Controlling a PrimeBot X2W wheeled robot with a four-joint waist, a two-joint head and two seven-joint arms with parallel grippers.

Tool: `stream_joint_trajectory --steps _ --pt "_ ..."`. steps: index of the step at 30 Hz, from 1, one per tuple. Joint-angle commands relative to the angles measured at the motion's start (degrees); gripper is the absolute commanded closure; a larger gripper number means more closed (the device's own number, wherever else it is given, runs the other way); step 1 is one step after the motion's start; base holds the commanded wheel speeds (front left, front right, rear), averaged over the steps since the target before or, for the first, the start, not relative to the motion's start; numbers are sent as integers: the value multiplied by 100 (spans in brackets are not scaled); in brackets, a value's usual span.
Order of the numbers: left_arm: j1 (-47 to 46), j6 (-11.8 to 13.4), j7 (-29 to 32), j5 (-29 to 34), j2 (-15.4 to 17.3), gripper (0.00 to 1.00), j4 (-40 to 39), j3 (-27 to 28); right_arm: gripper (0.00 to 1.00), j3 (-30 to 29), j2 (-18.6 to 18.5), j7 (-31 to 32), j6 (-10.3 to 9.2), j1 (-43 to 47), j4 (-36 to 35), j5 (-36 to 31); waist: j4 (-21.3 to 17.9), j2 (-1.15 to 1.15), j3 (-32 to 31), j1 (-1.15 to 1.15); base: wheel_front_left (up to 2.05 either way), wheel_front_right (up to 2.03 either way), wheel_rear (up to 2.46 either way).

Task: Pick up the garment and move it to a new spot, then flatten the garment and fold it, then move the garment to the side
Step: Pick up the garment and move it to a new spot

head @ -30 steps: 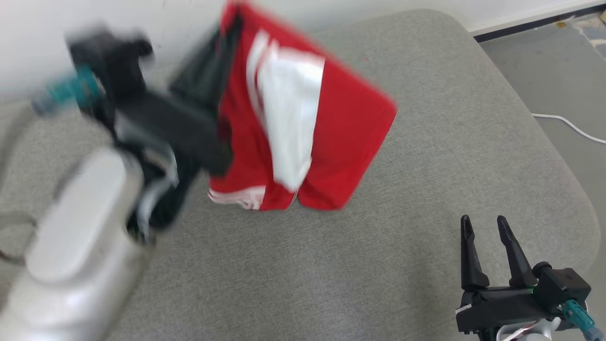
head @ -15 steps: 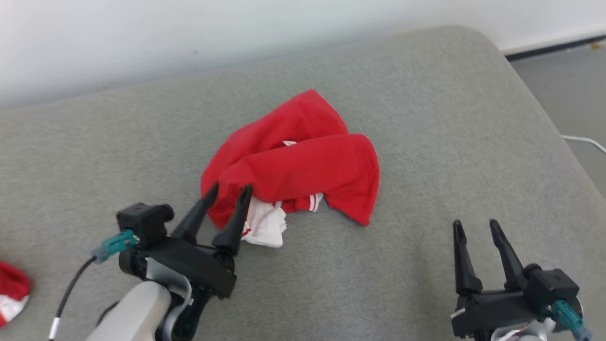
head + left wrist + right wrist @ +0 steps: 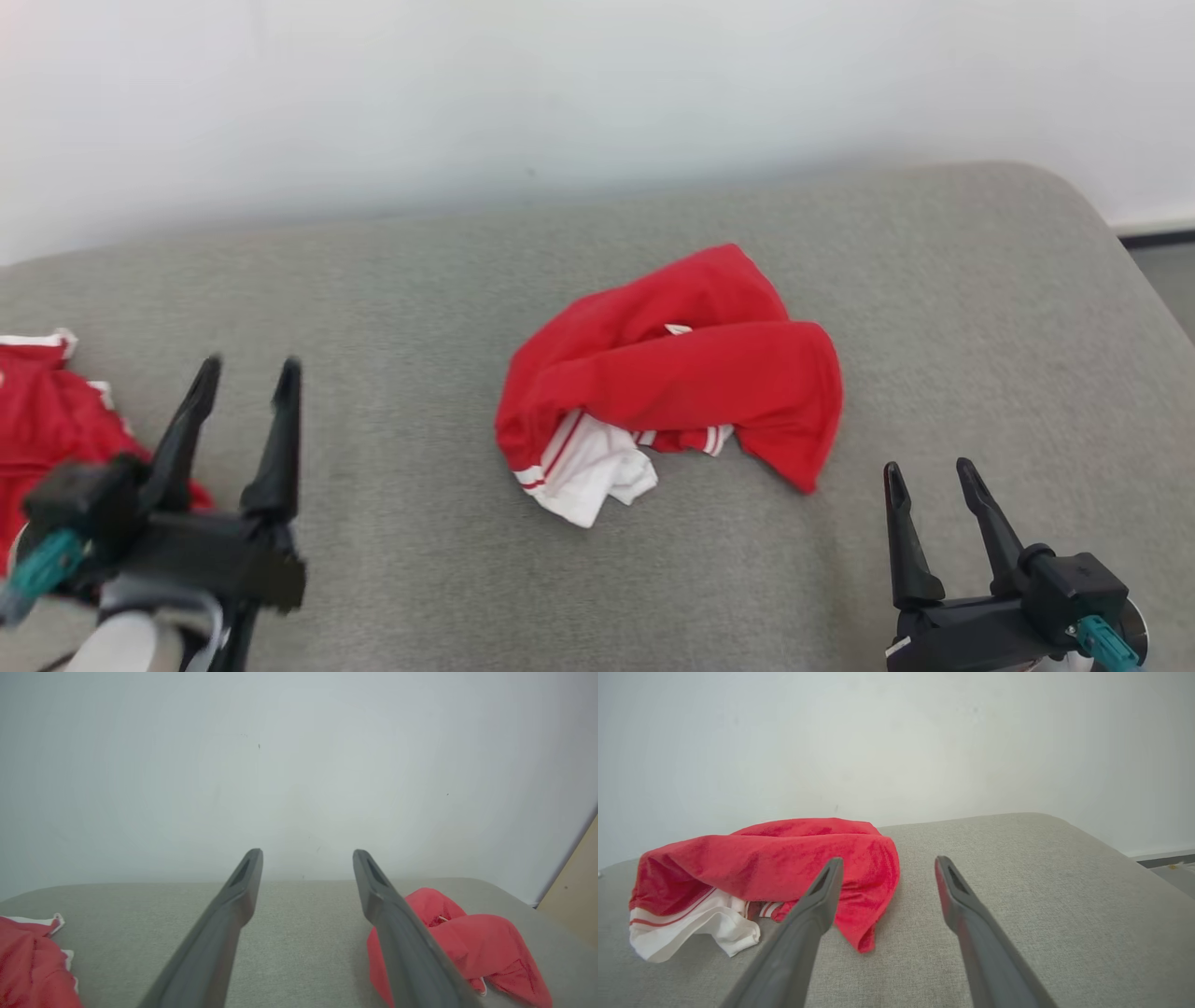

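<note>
There are 2 red pieces of clothing, 2 grippers, 1 grey cushion [image 3: 934, 280] and 1 pale wall [image 3: 560, 93] behind the cushion.

The garment [image 3: 672, 373] lies in a crumpled heap on the middle of the cushion. It is mostly red, with a white part with red stripes sticking out at its near left side. Nothing touches it. The second red cloth [image 3: 47, 420], with white trim, lies at the cushion's left end, partly cut off by the edge of the head view.

The left gripper [image 3: 250, 366] hangs over the near left part of the cushion, just beside the second red cloth. Its 2 fingers are spread wide with only bare cushion between them. The right gripper [image 3: 928, 467] sits over the near right part of the cushion. Its 2 fingers are also spread wide and empty.

1 second ago the garment hung in the air, pinched in the left gripper, and the picture was blurred. Half a second ago it already lay on the cushion in much the same heap as now, with the left gripper's tips at its near left edge and closer together. Since then the left gripper has drawn off towards the cushion's left end and its jaws have widened. The right gripper has kept its wide, empty pose. The head camera has also tilted up, so more wall shows.
</note>
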Motion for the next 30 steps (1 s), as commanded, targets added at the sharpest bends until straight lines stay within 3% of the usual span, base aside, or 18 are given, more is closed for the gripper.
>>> stream_joint_trajectory --steps 1,5,10,22,30 --pt "227 52 -4 79 -21 0 -79 124 0 -11 -10 24 -12 82 -28 -35 292 0 -275 1 0 0 0" --pt "899 156 -4 490 -98 0 -420 634 0 -17 -9 79 -12 172 -103 -27 407 0 -361 1 0 0 0" --pt "1577 -5 -5 857 -475 0 -685 1090 0 -45 -8 116 -12 303 -207 19 522 0 -417 1 0 0 0" --pt "2108 -698 -5 1841 -1640 0 -683 2022 0 202 -10 91 -12 486 -277 102 613 0 -402 1 0 0 0" --pt "2004 -1062 -5 2223 -1968 0 -522 2368 0 257 -9 57 -12 471 -221 85 592 0 -355 1 0 0 0"
